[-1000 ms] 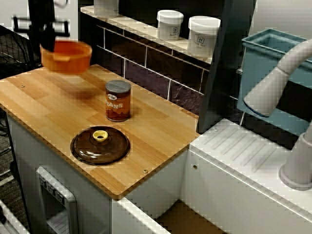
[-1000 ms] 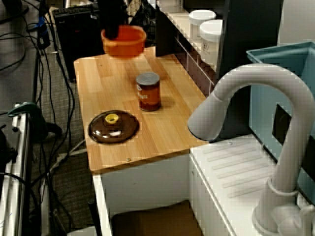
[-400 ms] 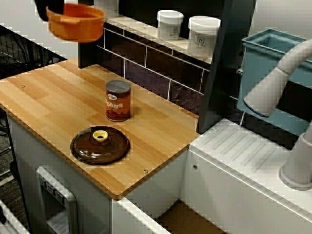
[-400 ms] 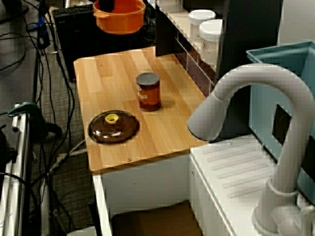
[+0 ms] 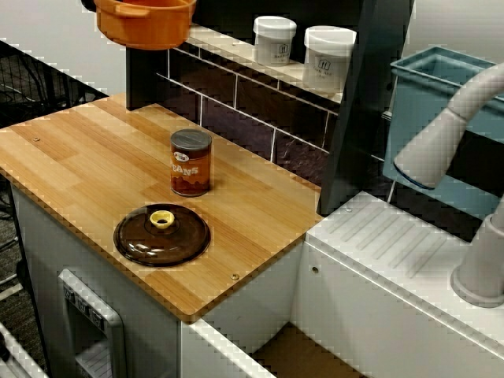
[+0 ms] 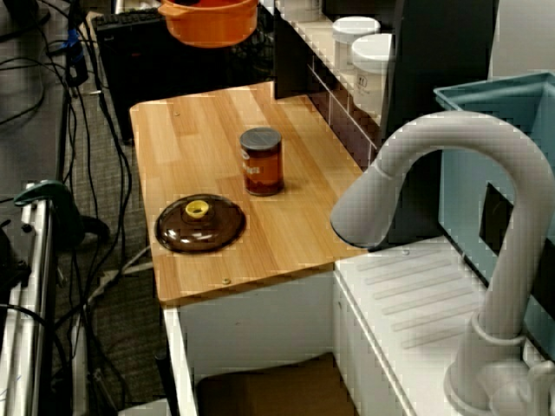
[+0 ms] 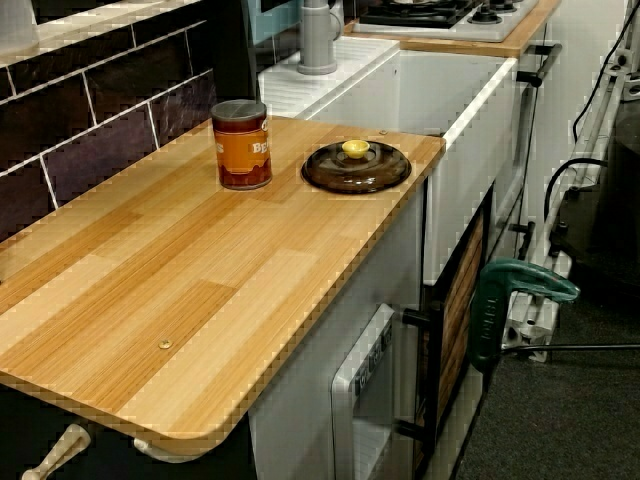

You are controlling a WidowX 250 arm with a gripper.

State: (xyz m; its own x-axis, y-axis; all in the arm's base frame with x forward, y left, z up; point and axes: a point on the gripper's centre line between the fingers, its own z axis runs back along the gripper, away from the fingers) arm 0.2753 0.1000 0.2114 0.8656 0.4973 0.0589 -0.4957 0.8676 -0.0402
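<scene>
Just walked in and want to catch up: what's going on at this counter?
An orange pot hangs in the air high over the far end of the wooden counter, at the very top edge of both views from above. Whatever carries it is out of frame. A brown lid with a yellow knob lies flat near the front edge, and a can stands upright just behind it.

Orange pot high above can, lid

orange pot | upright, empty-looking | aloft above far end of wooden counter
</scene>
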